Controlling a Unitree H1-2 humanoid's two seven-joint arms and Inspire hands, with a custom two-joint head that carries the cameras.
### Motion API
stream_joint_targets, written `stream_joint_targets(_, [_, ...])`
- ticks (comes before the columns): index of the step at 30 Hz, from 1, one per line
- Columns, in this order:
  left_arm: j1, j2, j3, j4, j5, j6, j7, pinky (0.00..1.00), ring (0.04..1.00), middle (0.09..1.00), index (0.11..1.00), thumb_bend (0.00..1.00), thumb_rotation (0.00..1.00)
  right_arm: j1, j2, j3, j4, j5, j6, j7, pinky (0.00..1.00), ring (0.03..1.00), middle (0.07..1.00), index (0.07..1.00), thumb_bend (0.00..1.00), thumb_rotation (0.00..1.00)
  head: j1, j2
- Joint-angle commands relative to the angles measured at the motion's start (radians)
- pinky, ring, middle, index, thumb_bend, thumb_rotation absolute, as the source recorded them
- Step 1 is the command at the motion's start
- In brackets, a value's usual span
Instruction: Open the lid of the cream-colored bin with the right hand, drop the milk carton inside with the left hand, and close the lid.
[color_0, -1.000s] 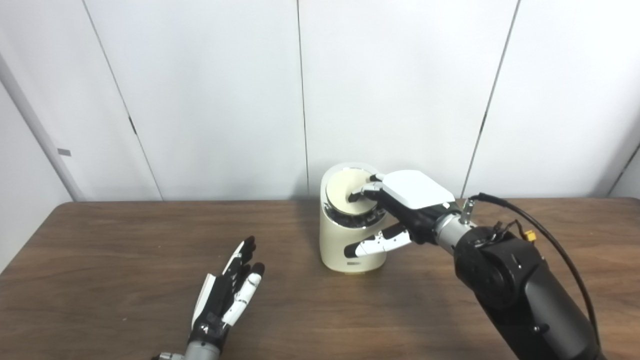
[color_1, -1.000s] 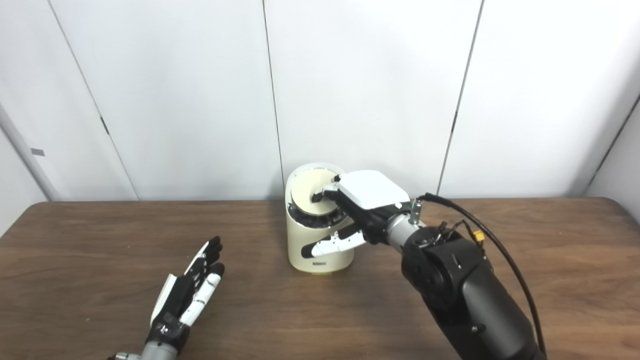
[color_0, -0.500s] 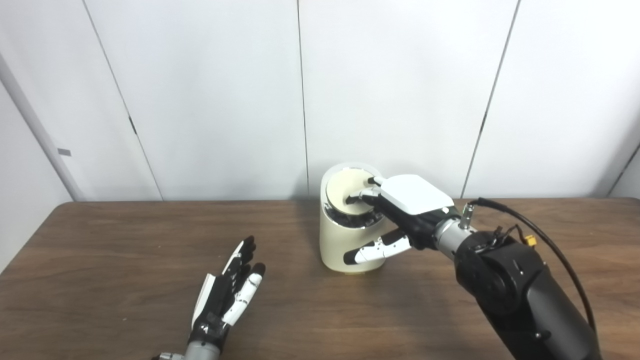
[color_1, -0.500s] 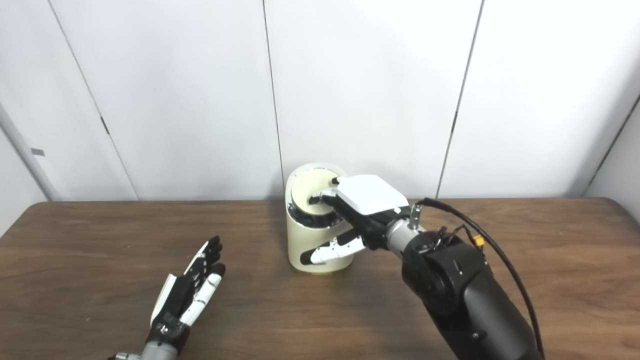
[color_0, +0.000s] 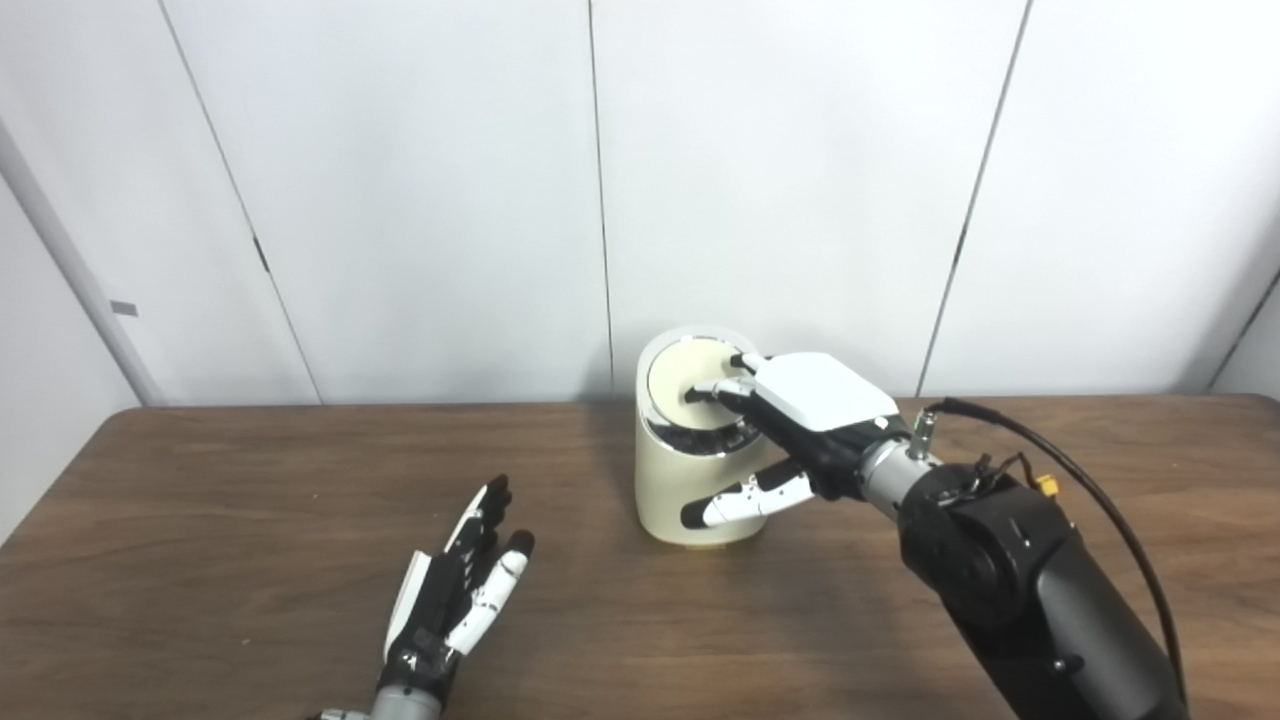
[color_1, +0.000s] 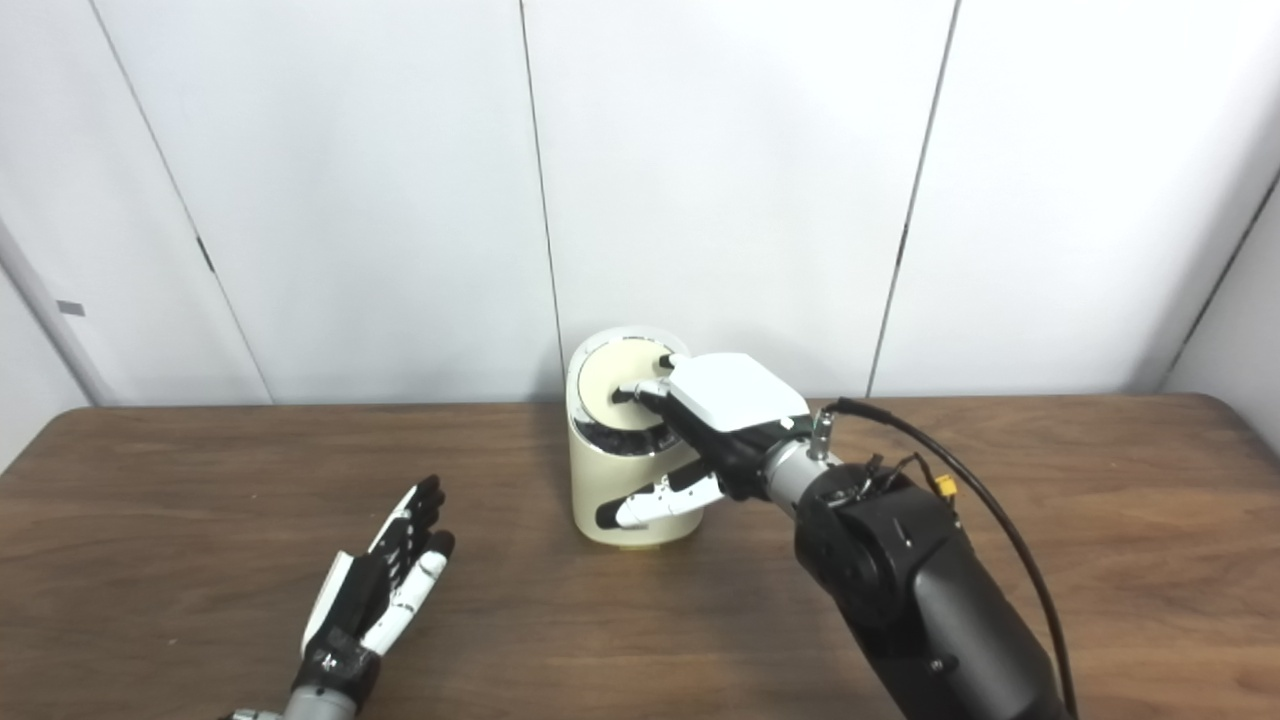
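Note:
The cream-colored bin (color_0: 676, 492) stands at the back middle of the table, close to the wall. Its round lid (color_0: 676, 368) lies almost flat in the chrome rim, with a thin dark gap showing under its front edge. My right hand (color_0: 812, 402) rests over the bin's right side, its fingertips (color_0: 705, 393) pressing on the lid and its thumb (color_0: 738, 502) stretched apart across the bin's front wall. My left hand (color_0: 455, 596) is held open above the table at the near left, palm inward and empty. No milk carton is in view.
The brown wooden table (color_0: 250, 500) runs the full width of the view. White wall panels (color_0: 780, 180) stand right behind the bin. A black cable (color_0: 1085, 490) loops off my right forearm.
The lid, already nearly flat a second ago, has hardly changed under my right hand's fingers. The right hand has sunk and shifted slightly left. The left hand has stayed still.

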Motion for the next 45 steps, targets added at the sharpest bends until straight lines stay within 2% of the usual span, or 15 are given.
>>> stream_joint_targets(1, [0.033, -0.013, -0.010, 0.012, 0.005, 0.045, -0.001, 1.00, 0.978, 0.958, 1.000, 0.50, 0.72, -0.015, 0.000, 0.005, 0.035, 0.006, -0.001, 0.017, 0.99, 0.980, 0.850, 0.886, 0.61, 0.71, 0.001, 0.001])
stream_joint_targets(9, [0.035, -0.014, -0.006, 0.007, 0.005, 0.049, 0.002, 1.00, 0.973, 0.952, 1.000, 0.51, 0.72, -0.010, 0.002, 0.021, 0.070, -0.002, -0.003, 0.011, 0.97, 0.973, 0.863, 0.882, 0.62, 0.71, 0.002, 0.005])
stream_joint_targets(15, [0.036, -0.013, -0.007, 0.002, 0.003, 0.052, 0.002, 1.00, 0.976, 0.951, 1.000, 0.51, 0.73, -0.014, -0.008, 0.010, 0.029, 0.010, 0.005, 0.022, 0.99, 0.980, 0.849, 0.893, 0.62, 0.72, 0.002, 0.006])
stream_joint_targets(22, [0.033, -0.016, -0.004, 0.012, -0.008, 0.044, -0.001, 0.99, 0.970, 0.950, 1.000, 0.50, 0.71, -0.029, -0.018, -0.044, -0.067, 0.018, 0.015, 0.013, 0.98, 0.964, 0.823, 0.891, 0.62, 0.70, 0.003, 0.005])
stream_joint_targets(27, [0.033, -0.017, -0.003, 0.013, -0.012, 0.045, -0.002, 0.96, 0.963, 0.951, 1.000, 0.48, 0.69, -0.042, -0.026, -0.085, -0.133, -0.001, 0.028, 0.034, 0.95, 0.964, 0.843, 0.903, 0.62, 0.72, 0.007, 0.005])
stream_joint_targets(32, [0.032, -0.016, -0.001, 0.014, -0.011, 0.046, 0.000, 0.96, 0.964, 0.951, 1.000, 0.49, 0.70, -0.028, -0.026, -0.128, -0.151, 0.003, 0.022, 0.006, 0.93, 0.970, 0.862, 0.901, 0.62, 0.71, 0.008, 0.004])
stream_joint_targets(38, [0.031, -0.012, 0.005, 0.018, -0.019, 0.037, -0.002, 0.94, 0.958, 0.948, 1.000, 0.48, 0.68, 0.029, -0.039, -0.185, -0.173, 0.041, 0.015, -0.023, 0.94, 0.977, 0.875, 0.895, 0.62, 0.71, 0.011, 0.004])
stream_joint_targets(39, [0.031, -0.012, 0.006, 0.018, -0.020, 0.036, -0.002, 0.95, 0.959, 0.949, 1.000, 0.48, 0.69, 0.040, -0.042, -0.193, -0.180, 0.046, 0.015, -0.026, 0.92, 0.974, 0.878, 0.895, 0.62, 0.72, 0.012, 0.004])
stream_joint_targets(41, [0.031, -0.008, 0.008, 0.011, -0.019, 0.038, -0.002, 0.96, 0.962, 0.949, 1.000, 0.48, 0.70, 0.067, -0.042, -0.212, -0.195, 0.057, 0.025, -0.027, 0.91, 0.975, 0.884, 0.897, 0.61, 0.72, 0.015, 0.004])
stream_joint_targets(45, [0.035, -0.001, 0.016, -0.030, -0.032, 0.063, -0.010, 0.96, 0.961, 0.954, 1.000, 0.48, 0.71, 0.122, -0.039, -0.244, -0.226, 0.071, 0.062, -0.015, 0.96, 0.983, 0.908, 0.912, 0.59, 0.70, 0.022, 0.005])
